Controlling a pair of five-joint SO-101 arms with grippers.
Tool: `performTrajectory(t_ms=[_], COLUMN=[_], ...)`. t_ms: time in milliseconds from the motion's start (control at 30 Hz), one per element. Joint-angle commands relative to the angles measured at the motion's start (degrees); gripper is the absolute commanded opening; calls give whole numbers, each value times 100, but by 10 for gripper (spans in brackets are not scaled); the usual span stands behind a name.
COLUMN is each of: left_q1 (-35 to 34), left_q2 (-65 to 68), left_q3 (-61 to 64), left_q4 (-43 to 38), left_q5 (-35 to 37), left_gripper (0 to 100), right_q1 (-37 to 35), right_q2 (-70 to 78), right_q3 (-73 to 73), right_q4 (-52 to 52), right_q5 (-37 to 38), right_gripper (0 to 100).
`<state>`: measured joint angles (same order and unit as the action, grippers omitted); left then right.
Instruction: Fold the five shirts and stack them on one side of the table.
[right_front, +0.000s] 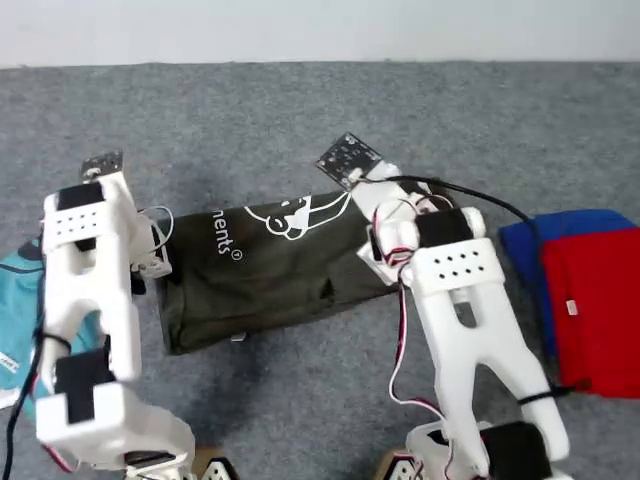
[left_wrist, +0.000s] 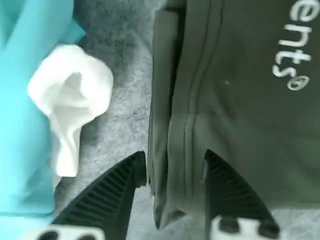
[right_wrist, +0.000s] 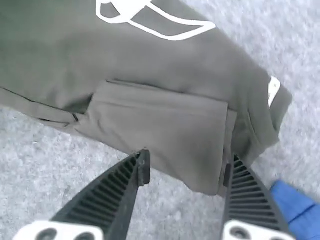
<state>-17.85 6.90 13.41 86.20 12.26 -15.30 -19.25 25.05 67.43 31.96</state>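
Grey felt tabletop, white wall behind

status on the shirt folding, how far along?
Done: the red shirt lies folded over the blue shirt at one table edge. In hand: the dark olive shirt mid-table, sleeve tucked in, a long rectangle; the left gripper and right gripper are open at its opposite ends. Left: finish and stack it, then the teal shirt, which looks unfolded at the other edge. I can't confirm a fifth shirt.
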Motion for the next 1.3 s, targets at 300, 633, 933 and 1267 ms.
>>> performTrajectory(t_ms=[300, 633, 933, 1267], left_q1=[-114, -26, 9, -176], left_q2=[1899, 3200, 3886, 3974], left_q3=[-1332, -2097, -2642, -3767], left_q4=[-44, -9, 492, 1451], left_q5=[492, 510, 510, 290], left_gripper=[192, 185, 13, 12], right_q1=[84, 66, 66, 84], right_q2=[-259, -251, -295, -303], right_q3=[62, 62, 62, 62], right_q4=[66, 101, 110, 119], right_q5=[53, 53, 53, 53], right_gripper=[248, 248, 248, 248])
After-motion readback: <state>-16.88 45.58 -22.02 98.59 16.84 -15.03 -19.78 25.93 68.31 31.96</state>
